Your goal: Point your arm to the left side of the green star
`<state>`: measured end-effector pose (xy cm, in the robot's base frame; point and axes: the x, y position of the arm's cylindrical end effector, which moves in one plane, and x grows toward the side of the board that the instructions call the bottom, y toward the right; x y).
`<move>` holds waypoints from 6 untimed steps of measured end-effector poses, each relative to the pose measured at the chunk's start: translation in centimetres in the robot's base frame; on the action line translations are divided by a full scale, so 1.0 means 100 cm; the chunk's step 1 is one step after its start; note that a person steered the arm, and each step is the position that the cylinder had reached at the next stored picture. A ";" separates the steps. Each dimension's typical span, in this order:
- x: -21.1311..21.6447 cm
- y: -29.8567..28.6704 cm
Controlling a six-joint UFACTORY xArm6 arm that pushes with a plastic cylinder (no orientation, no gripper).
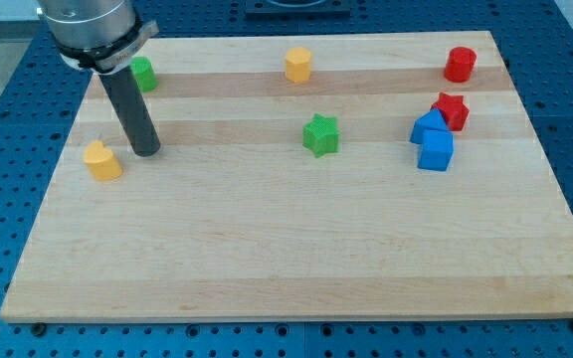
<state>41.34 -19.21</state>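
The green star [320, 135] lies on the wooden board [286, 249], right of the middle and toward the view's top. My tip [146, 152] rests on the board at the view's left, far to the left of the star. It stands just right of a yellow block [101, 160], with a small gap between them. The rod rises up and to the left from the tip.
A green block [144, 73] sits partly behind the rod at the top left. A yellow block [298, 64] is at the top middle. A red cylinder [460, 64] is at the top right. A red star [452, 109] and two blue blocks [432, 139] cluster at the right.
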 end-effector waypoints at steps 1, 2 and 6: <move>-0.001 0.000; -0.002 0.000; -0.019 0.056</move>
<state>39.46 -13.58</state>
